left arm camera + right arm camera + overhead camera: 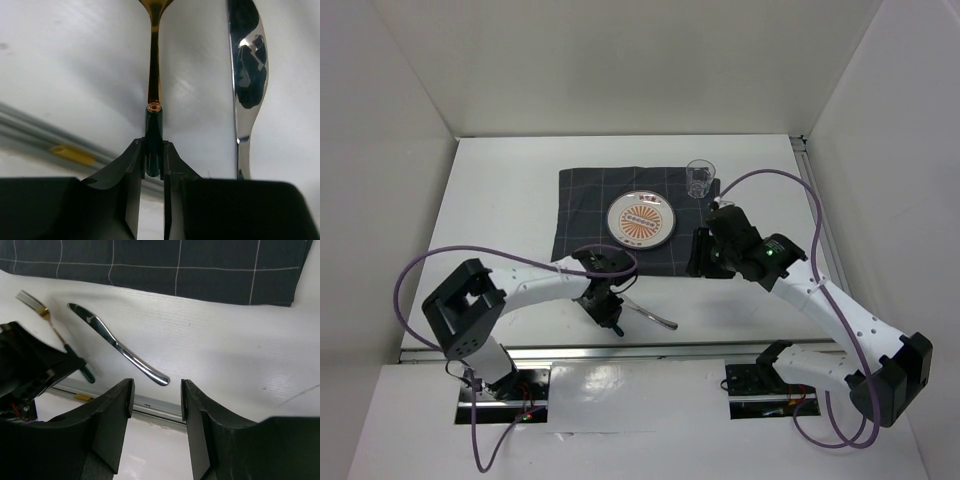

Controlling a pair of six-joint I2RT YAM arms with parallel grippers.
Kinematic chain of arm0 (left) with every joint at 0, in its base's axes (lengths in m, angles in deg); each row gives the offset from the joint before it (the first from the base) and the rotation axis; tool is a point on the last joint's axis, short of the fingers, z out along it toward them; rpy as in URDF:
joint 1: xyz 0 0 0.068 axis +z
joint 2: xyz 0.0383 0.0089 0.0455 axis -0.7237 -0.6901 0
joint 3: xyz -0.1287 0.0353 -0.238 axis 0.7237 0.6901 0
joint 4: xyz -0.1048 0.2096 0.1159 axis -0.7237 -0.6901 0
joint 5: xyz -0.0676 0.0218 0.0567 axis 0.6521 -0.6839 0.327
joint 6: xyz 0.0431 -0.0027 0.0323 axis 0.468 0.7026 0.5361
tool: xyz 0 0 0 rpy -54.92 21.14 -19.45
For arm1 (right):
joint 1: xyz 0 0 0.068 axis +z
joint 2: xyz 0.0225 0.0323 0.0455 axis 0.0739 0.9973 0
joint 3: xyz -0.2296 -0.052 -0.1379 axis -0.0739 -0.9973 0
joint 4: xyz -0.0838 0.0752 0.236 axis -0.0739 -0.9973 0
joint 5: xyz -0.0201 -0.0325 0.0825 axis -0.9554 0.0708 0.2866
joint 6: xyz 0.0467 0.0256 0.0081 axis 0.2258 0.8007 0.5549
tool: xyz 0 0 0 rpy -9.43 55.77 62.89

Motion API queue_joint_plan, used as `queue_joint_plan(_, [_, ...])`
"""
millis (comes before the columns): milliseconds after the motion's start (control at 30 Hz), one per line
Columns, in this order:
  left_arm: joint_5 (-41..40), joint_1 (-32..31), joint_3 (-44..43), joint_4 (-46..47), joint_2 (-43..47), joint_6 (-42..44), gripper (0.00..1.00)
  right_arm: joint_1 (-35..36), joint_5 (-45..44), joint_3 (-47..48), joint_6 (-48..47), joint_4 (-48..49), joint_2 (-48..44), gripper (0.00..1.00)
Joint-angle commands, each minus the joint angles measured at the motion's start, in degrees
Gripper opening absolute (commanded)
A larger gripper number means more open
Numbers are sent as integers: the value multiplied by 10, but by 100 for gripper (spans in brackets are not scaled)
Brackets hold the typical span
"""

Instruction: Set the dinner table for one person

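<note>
Nearest us, our left gripper (pixel 154 150) is clamped on the dark green handle tip of a fork (pixel 154 75). A knife (pixel 248 75) lies just beside it on the dinner table (pixel 500 200), the white surface under everything. Our right gripper (pixel 157 387) hangs half open and empty above the table. Farther off, a dark cloth (pixel 582 195) carries a plate (pixel 641 220), and a glass (pixel 700 178) stands at its far right corner.

The left gripper (pixel 153 161) pinches the dark green handle end of a slim utensil (pixel 154 75), whose gold stem stretches away over the white desk (pixel 75 65). Beside it on the right lies a shiny silver knife (pixel 248 75), not touching it.
</note>
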Motion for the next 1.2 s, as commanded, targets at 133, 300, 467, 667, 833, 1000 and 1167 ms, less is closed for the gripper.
queue_joint_plan(133, [-76,-10,-56,-192,136,-33,0,-2,-37,42,-12,-17,7,53])
queue_joint_plan(300, [-136,21,-162,-207,110,216,0,-8,-37,53,-12,-6,19,53])
queue_joint_plan(467, [-194,85,-367,-272,-50,407,0,-8,-24,63,-13,10,24,53])
queue_joint_plan(667, [-237,136,-505,-299,-175,551,0,-13,-40,84,-24,-1,36,53])
queue_joint_plan(833, [-188,189,-506,-249,-198,629,0,-32,-46,89,-24,-1,36,53])
queue_joint_plan(1000, [-101,222,-487,-174,-219,715,0,-64,-30,95,-42,6,48,53])
queue_joint_plan(1167, [-52,234,-493,-144,-246,766,0,-83,-19,106,-54,18,69,53])
